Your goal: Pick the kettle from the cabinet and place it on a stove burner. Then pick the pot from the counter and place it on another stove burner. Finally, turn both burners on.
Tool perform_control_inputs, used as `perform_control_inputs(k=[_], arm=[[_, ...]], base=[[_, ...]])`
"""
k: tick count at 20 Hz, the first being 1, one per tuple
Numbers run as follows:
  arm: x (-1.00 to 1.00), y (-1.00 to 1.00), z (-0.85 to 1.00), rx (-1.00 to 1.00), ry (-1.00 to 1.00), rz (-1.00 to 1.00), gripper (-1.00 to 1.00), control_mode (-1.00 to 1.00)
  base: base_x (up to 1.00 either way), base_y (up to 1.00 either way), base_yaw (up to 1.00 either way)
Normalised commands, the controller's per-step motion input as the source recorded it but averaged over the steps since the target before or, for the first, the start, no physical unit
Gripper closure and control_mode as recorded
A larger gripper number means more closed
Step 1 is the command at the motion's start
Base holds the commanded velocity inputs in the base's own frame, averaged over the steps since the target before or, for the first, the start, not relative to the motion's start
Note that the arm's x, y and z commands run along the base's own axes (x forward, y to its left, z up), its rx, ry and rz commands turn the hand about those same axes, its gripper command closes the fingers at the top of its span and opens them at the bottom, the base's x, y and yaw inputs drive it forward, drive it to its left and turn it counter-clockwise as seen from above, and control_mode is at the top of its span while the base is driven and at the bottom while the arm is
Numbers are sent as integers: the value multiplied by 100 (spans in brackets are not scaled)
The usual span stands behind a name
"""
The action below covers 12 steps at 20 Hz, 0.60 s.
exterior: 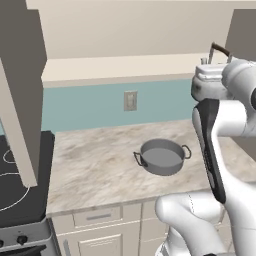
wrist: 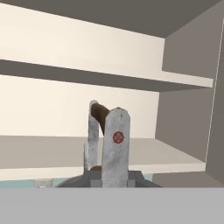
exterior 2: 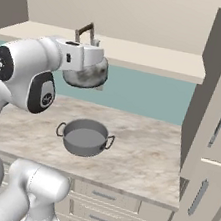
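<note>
Kettle (exterior 2: 86, 72) handle in clamped pincer (wrist: 106, 114)

no words or numbers to read anywhere; the one mark is a small round red emblem on the kettle's handle, too blurred to make out.

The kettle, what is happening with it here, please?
The gripper is shut on the metal upright of the kettle's handle and holds the kettle in the air in front of the cabinet, above the counter. The pot sits on the counter below, untouched. The stove lies at the left end of the counter with nothing on its visible burners, so the kettle is not yet placed.
</note>
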Motion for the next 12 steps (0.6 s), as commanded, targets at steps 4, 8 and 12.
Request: perform_control_inputs(k=[4,8,12], arm=[[0,0,0,0,0,0,100,100],[0,0,0,0,0,0,100,100],[0,0,0,0,0,0,100,100]], base=[[-47,8,0],[-53,14,0],[-56,21,0]])
